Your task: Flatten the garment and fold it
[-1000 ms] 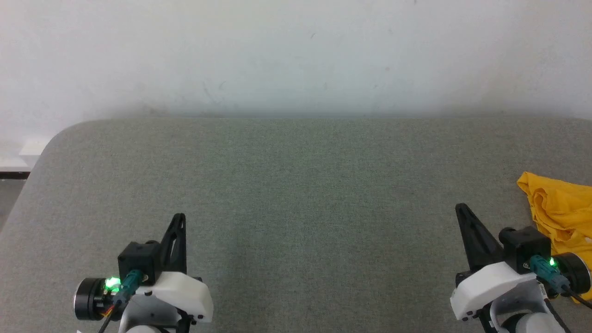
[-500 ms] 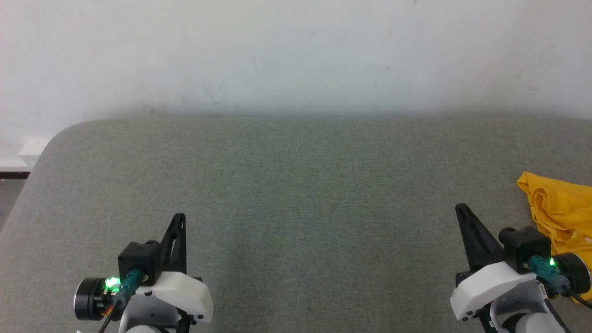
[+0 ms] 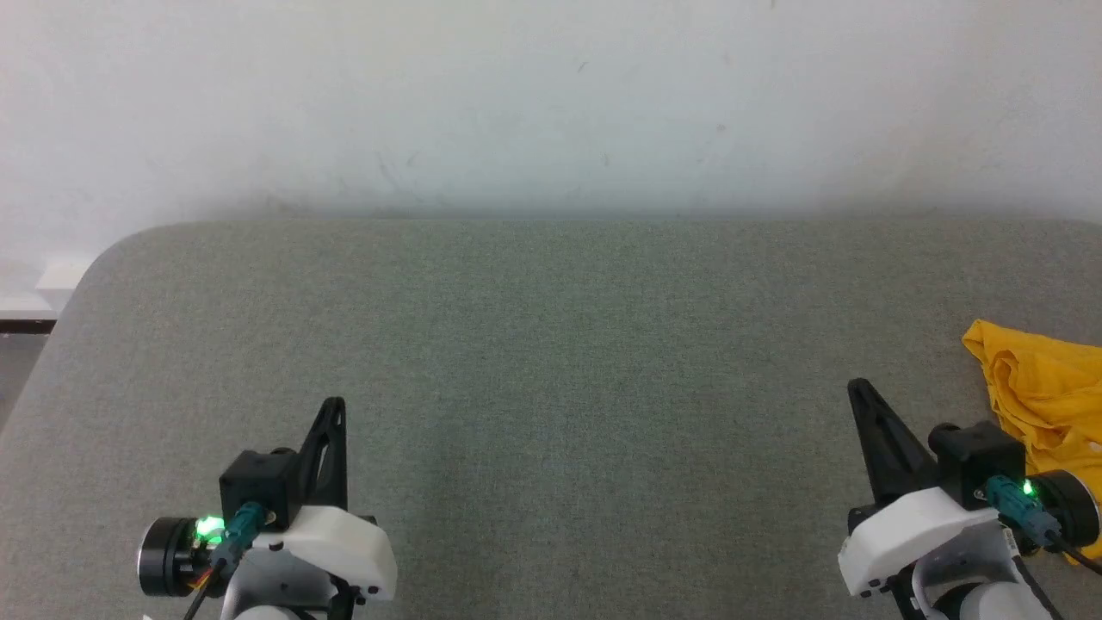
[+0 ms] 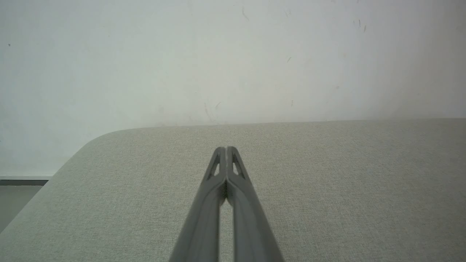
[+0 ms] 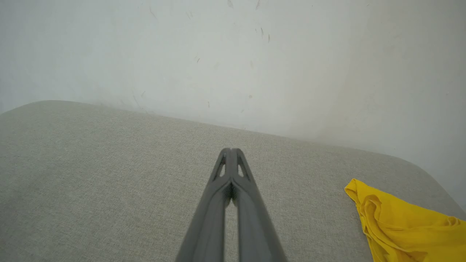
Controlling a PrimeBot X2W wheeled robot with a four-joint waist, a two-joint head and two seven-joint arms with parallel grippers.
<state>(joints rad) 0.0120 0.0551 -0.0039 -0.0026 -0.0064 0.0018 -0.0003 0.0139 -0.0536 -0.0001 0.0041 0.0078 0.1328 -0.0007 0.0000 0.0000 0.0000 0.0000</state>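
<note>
Grey fabric-covered tabletop [image 3: 551,344], far-left corner rounded, is set against a white, scuffed wall [image 3: 551,103]. Grey floor [image 4: 14,196] is seen beyond the left edge.

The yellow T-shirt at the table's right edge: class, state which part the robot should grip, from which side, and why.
Probably the pointed corner of the T-shirt, jutting toward the table's middle. The right hand, shut beside it, should open and approach from that side: the rest lies crumpled and runs out of view.
</note>
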